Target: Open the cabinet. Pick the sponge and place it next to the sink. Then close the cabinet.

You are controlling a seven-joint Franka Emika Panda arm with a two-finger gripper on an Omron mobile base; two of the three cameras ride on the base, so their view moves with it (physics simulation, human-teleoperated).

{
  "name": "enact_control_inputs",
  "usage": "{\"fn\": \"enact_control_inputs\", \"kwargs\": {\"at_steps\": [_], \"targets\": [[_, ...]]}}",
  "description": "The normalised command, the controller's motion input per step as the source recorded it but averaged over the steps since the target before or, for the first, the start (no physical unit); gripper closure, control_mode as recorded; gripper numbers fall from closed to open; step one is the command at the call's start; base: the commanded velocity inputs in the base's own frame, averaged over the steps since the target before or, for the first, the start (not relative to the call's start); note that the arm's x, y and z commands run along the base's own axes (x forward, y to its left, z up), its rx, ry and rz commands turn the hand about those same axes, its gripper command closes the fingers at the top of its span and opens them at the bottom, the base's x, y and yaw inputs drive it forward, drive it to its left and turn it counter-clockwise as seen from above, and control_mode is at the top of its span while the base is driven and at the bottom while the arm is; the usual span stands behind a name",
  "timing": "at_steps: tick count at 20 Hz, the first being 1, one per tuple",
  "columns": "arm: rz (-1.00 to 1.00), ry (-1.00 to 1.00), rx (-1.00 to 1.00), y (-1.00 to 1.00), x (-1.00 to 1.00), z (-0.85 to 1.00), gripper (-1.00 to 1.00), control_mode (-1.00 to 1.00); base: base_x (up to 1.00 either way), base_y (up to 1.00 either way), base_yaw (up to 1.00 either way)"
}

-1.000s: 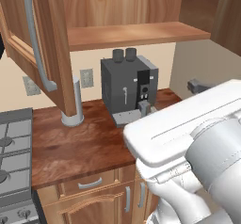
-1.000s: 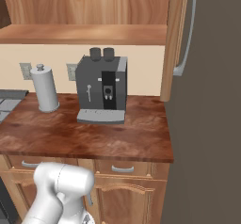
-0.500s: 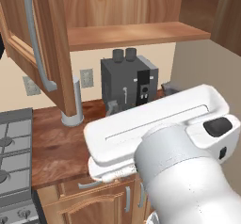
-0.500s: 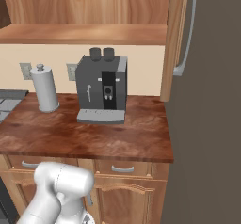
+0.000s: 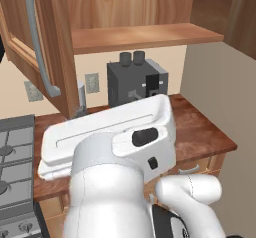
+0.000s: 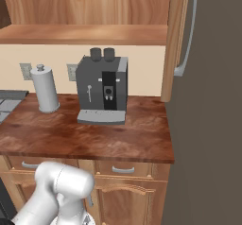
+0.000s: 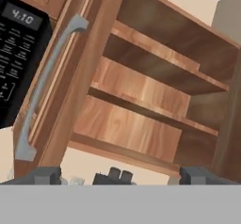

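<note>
Cabinet (image 7: 155, 100) doors hang open on the wall above the counter (image 6: 94, 136), bare wooden shelves showing inside, the left door's grey bar handle (image 7: 44, 84) beside a black microwave (image 7: 19, 53). Below stand a dark coffee machine (image 6: 103, 89) and a paper towel holder (image 6: 44, 88). Gripper (image 7: 120, 176) points up at the shelves, fingers spread wide, holding nothing.

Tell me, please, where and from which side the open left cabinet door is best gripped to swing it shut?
Probably by its long grey bar handle, near the middle of the bar. It stands off the left cabinet door, leaving a gap for one finger behind it. The open gripper would come from the door's front face, jaws across the bar.
</note>
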Motion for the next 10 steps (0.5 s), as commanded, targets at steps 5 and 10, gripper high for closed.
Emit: {"fn": "enact_control_inputs", "kwargs": {"at_steps": [5, 10], "targets": [[-0.16, 0.00, -0.04, 0.38, 0.49, -0.26, -1.00, -1.00, 0.00, 0.00, 0.00], [-0.11, 0.00, 0.00, 0.26, 0.62, -0.35, -1.00, -1.00, 0.00, 0.00, 0.00]]}}
